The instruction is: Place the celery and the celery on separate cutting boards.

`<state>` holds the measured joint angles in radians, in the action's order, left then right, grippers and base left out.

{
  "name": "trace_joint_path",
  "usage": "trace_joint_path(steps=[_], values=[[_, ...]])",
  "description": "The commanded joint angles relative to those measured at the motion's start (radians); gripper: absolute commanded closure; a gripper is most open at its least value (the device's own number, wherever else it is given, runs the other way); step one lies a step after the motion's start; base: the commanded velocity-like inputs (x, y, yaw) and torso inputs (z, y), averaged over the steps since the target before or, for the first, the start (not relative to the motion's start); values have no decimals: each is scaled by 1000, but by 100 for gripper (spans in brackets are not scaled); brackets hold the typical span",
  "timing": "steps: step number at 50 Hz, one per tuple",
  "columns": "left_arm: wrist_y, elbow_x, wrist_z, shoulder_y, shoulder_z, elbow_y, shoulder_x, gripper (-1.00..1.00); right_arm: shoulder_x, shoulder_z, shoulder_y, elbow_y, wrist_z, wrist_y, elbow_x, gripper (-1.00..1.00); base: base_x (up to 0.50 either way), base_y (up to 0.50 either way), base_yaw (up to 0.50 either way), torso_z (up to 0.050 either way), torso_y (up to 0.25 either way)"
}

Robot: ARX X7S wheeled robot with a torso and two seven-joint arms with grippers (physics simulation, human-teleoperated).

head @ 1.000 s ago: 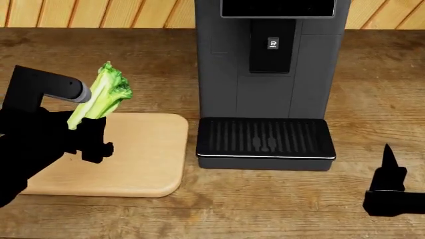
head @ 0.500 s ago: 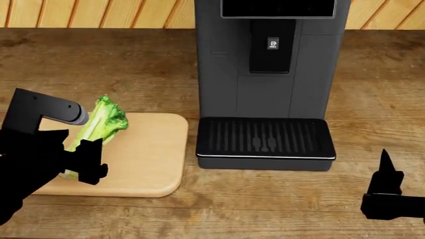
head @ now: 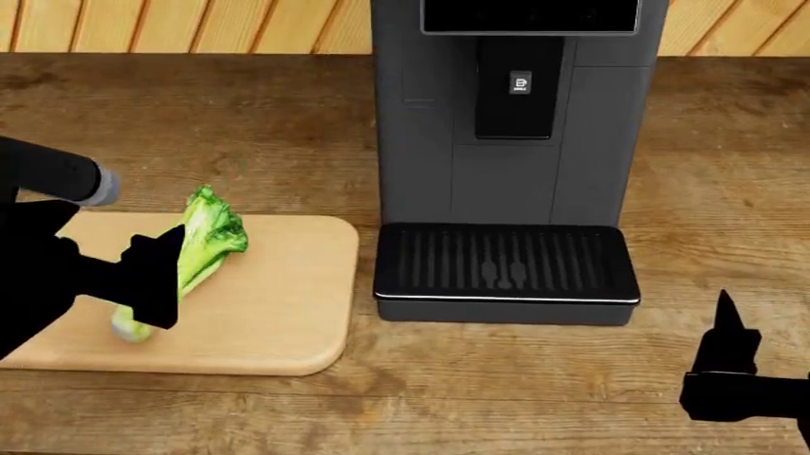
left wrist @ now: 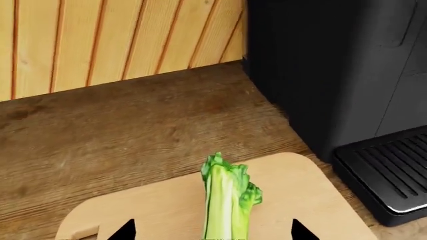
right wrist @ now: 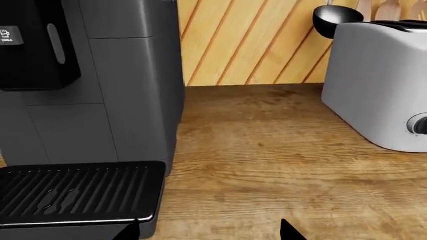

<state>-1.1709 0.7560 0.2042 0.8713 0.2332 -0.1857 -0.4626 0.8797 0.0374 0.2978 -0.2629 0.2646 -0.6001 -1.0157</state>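
Observation:
One celery (head: pixel 209 237) lies flat on the tan round-cornered cutting board (head: pixel 285 303) at the left of the counter, leafy top toward the wall and whitish base toward the front. In the left wrist view the celery (left wrist: pixel 227 200) runs down the middle between two widely spaced black fingertips. My left gripper (left wrist: pixel 210 232) is open around it, with both jaws standing clear of the stalks. In the head view one of its fingers (head: pixel 158 275) covers the celery's middle. My right gripper (right wrist: pixel 208 232) is open and holds nothing, low over the bare wood at the front right (head: pixel 731 346).
A dark coffee machine (head: pixel 506 142) with a ribbed drip tray (head: pixel 506 265) stands just right of the board. A white toaster (right wrist: pixel 380 85) sits further right, a black ladle (right wrist: pixel 333 20) hanging on the plank wall behind it.
My left gripper came down with the celery, laid it on the board and let go. The right gripper sank slightly toward the counter's front.

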Motion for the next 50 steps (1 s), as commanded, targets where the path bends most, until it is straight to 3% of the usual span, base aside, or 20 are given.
trace_joint_path(steps=[1, 6, 18, 40, 50], values=[[-100, 124, 47, -56, -235, -208, -70, -100, 0, 65, 0, -35, 2, -16, -7, -100, 0, 0, 0, 0, 0], [-145, 173, 64, -67, -354, -236, -141, -100, 31, 72, 76, -54, 42, -69, -53, -100, 0, 0, 0, 0, 0], [-247, 246, 121, 33, -403, -255, -161, -100, 83, 22, 379, -66, 139, -242, -183, -100, 0, 0, 0, 0, 1], [-382, 373, 248, 321, -368, -194, -143, -100, 59, 16, 311, -83, 57, -114, -53, -100, 0, 0, 0, 0, 0], [-351, 416, 277, 382, -317, -146, -157, -100, 63, 31, 296, -92, 40, -85, -36, -100, 0, 0, 0, 0, 0]])
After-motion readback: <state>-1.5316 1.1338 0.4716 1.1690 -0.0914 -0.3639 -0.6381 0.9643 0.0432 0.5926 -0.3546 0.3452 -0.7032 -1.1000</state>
